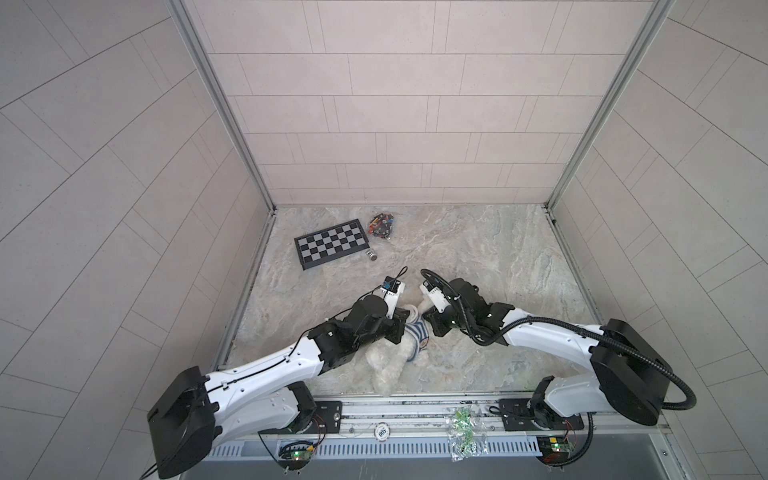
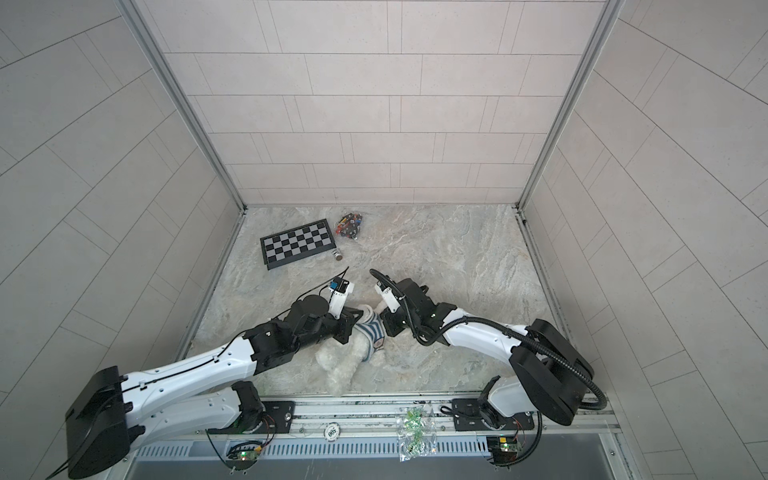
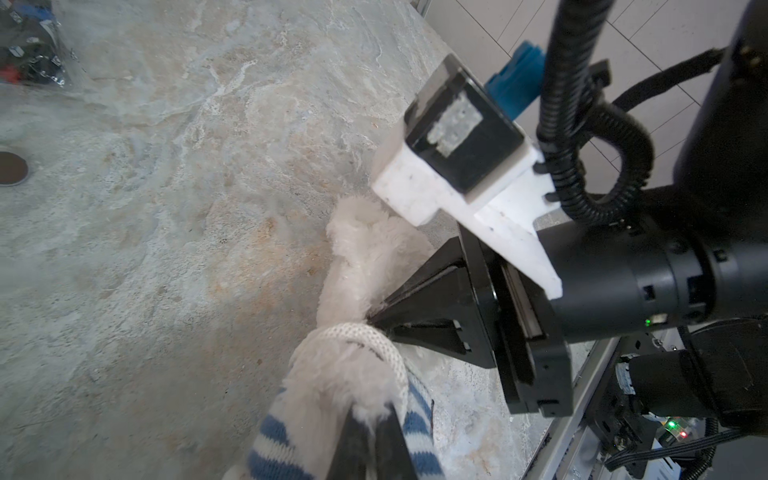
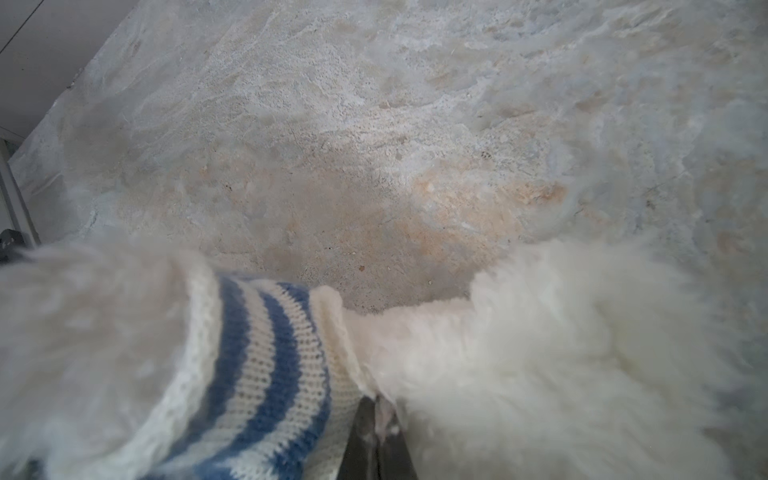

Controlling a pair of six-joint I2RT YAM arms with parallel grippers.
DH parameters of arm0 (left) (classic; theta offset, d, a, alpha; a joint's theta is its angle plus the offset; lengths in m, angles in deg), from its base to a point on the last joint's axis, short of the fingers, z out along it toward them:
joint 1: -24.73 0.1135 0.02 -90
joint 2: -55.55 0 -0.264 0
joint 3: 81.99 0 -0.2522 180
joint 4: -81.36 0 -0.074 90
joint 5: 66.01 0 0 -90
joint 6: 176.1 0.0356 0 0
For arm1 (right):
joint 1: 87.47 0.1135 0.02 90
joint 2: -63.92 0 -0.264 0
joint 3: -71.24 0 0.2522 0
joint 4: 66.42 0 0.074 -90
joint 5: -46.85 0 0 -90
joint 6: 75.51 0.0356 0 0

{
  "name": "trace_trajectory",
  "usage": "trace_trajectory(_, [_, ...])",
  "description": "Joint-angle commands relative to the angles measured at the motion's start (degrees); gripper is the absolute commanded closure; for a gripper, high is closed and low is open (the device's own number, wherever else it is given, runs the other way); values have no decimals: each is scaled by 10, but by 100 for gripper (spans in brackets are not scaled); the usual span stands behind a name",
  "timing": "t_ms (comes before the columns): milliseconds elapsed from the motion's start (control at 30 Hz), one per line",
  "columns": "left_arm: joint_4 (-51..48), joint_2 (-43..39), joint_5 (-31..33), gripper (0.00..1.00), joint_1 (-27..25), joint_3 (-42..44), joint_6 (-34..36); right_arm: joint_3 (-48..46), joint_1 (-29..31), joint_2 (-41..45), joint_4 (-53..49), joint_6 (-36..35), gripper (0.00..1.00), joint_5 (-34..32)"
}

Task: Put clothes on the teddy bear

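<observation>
Pinches ribbed edge of striped shirt (image 4: 257, 374) with right gripper (image 3: 371, 322); clamps left gripper (image 3: 370, 417) tight in teddy bear (image 1: 384, 370) fur at shirt opening, exact catch unclear

Chessboard (image 1: 331, 244), parts bag (image 1: 381, 225) beside

round white chip (image 1: 381, 432), upside-down "500"

Teddy bear (image 1: 384, 370): white plush. Knit shirt (image 1: 410, 334): blue/white stripes, cream ribbed edge. Chessboard (image 1: 331, 244): black-grey checks. Tabletop (image 1: 478, 257): grey-beige marbled. Wall (image 1: 395, 104): pale grey tiles.
</observation>
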Motion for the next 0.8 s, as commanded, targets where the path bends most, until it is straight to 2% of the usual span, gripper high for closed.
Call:
trace_trajectory(0, [27,-41,19,100,7,1,-4,-17,-8,-28,-101,-9,100,-83])
trace_trajectory(200, [27,-48,18,100,15,11,-6,-10,-7,7,-122,-7,100,-101])
trace_trajectory(367, [36,-25,14,100,20,3,-5,-3,-3,44,-114,-5,99,-74])
trace_trajectory(767, [71,0,-4,100,41,8,-13,-6,3,216,-76,-17,64,-18])
